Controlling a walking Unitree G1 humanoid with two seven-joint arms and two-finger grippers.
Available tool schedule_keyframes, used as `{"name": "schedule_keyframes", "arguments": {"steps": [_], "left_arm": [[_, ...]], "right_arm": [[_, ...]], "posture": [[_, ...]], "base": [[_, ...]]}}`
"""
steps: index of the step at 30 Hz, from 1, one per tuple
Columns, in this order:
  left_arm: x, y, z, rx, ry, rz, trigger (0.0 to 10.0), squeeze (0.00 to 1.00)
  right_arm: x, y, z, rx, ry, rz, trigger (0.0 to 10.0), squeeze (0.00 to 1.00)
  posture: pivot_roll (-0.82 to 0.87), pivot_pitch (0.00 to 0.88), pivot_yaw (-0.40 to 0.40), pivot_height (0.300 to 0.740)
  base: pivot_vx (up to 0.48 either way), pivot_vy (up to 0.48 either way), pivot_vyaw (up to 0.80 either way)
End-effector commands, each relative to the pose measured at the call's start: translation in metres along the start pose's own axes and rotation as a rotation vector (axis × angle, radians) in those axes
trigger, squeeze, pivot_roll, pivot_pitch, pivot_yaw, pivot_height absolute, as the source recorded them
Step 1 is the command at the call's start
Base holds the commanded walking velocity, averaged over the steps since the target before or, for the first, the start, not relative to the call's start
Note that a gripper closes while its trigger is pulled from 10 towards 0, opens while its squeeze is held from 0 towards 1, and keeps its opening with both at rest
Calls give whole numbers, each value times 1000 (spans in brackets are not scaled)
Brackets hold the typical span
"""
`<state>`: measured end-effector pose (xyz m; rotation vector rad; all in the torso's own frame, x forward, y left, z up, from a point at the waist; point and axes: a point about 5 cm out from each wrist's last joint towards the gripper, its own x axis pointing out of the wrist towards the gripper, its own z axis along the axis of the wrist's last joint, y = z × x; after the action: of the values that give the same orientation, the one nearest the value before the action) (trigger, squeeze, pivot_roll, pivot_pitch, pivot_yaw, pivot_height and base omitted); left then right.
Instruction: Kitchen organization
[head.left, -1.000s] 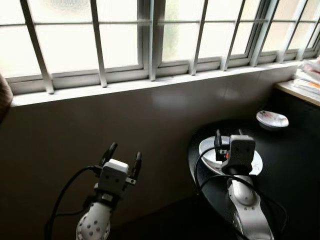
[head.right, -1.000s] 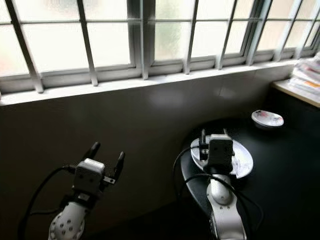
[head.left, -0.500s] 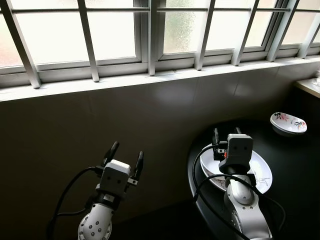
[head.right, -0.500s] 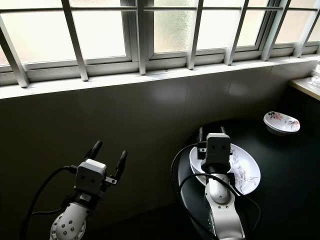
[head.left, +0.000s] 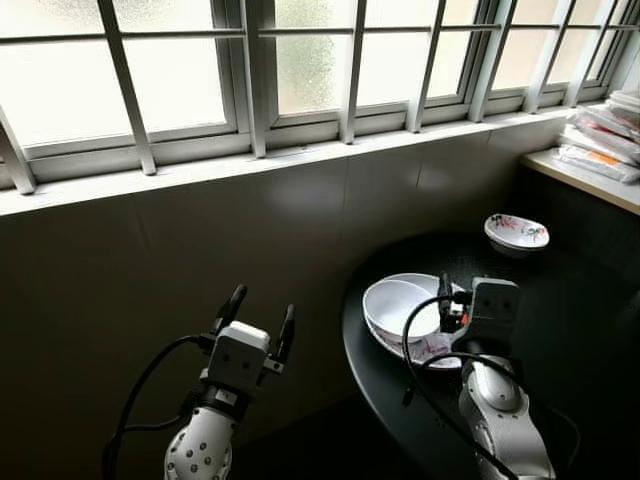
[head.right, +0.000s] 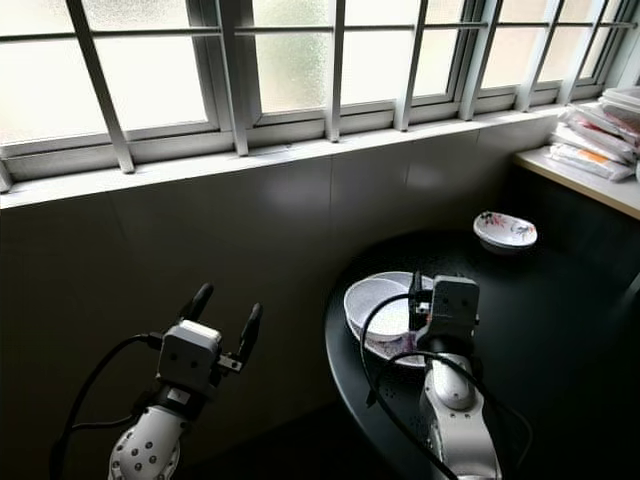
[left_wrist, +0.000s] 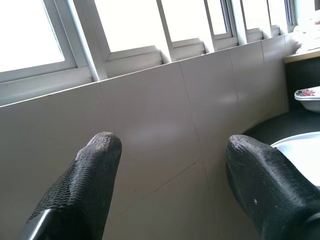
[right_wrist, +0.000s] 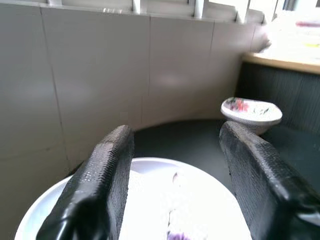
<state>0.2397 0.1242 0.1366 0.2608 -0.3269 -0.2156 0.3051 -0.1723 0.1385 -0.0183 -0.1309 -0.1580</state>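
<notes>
A long barred window (head.left: 300, 70) runs across the top, bright daylight behind it, and below it a grey tiled wall (head.left: 200, 250) drops into shadow. On the right sits a round black tabletop (head.left: 590, 330), dark and glossy. Near its front edge lies a large white plate (head.left: 425, 345) with a faint floral print, and a white bowl (head.left: 395, 300) sits on it toward the wall side; what the bowl holds cannot be made out. Farther back on the tabletop, well apart from the plate, stands a small white bowl with red flowers (head.left: 516, 232). At the far right, a light shelf (head.left: 585, 180) carries a stack of packets (head.left: 600, 135). The right claw (head.left: 455, 297) hovers over the plate, fingers (right_wrist: 107, 175) spread wide, holding nothing. The left claw (head.left: 258, 322) is raised in front of the wall, away from the tabletop, fingers (left_wrist: 95, 170) also wide apart and empty
</notes>
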Motion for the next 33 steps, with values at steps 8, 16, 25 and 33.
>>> {"name": "schedule_keyframes", "arguments": {"steps": [8, 16, 25, 33], "left_arm": [[1, 2, -2, 12, 10, 0, 10000, 0], [0, 4, -2, 21, 10, 13, 10000, 0], [2, 2, -3, 21, 12, 9, 10000, 0], [1, 3, -3, 24, 15, 14, 10000, 0]], "right_arm": [[9, 7, -15, 115, 168, 101, 10000, 0], [24, -14, -22, 204, 251, -50, 10000, 0], [27, -11, -43, 325, 392, -46, 10000, 0], [28, -12, -47, 365, 423, -71, 10000, 0]], "posture": [[68, 0, -21, 740], [84, 0, -30, 740], [84, 0, -33, 740], [88, 0, -36, 740]], "base": [[0, 0, 0], [0, 0, 0], [0, 0, 0], [0, 0, 0]]}}
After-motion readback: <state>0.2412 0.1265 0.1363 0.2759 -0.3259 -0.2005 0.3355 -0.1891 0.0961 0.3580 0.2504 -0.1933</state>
